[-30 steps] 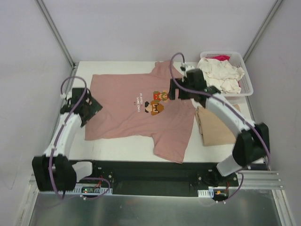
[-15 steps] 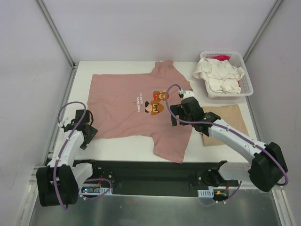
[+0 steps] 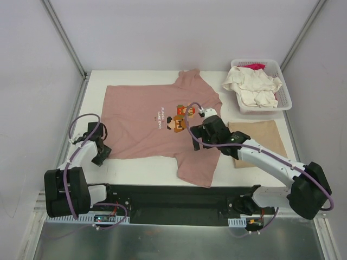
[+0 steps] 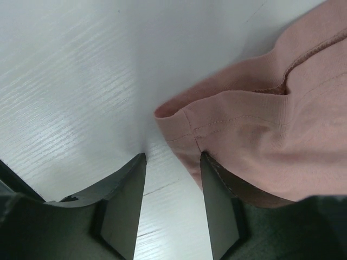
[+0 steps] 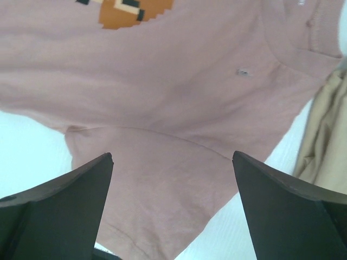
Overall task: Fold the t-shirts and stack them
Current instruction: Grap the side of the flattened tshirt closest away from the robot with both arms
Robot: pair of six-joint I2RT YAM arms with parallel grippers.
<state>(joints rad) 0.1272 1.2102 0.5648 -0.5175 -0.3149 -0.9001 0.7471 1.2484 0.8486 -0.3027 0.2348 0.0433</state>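
Note:
A dusty-pink t-shirt (image 3: 146,122) with a pixel-figure print lies spread flat on the white table (image 3: 135,168). My left gripper (image 3: 102,154) is low at its near-left hem corner. In the left wrist view the jaws (image 4: 172,156) stand partly apart with bare table between them, and the pink hem corner (image 4: 184,122) touches the right fingertip (image 4: 209,168). My right gripper (image 3: 195,142) hovers wide open over the shirt's near-right sleeve (image 5: 179,195), with nothing held. A folded tan t-shirt (image 3: 257,142) lies to the right of the pink one.
A white slatted basket (image 3: 286,101) at the back right holds a crumpled cream t-shirt (image 3: 252,86) with a bit of magenta cloth (image 3: 255,66) behind it. Grey walls enclose the table on three sides. The tan cloth's edge (image 5: 325,135) shows beside the right fingers.
The left arm pulled back toward the near-left hem corner and its jaws narrowed. The right arm swung from beside the basket down to the near-right sleeve, still open.

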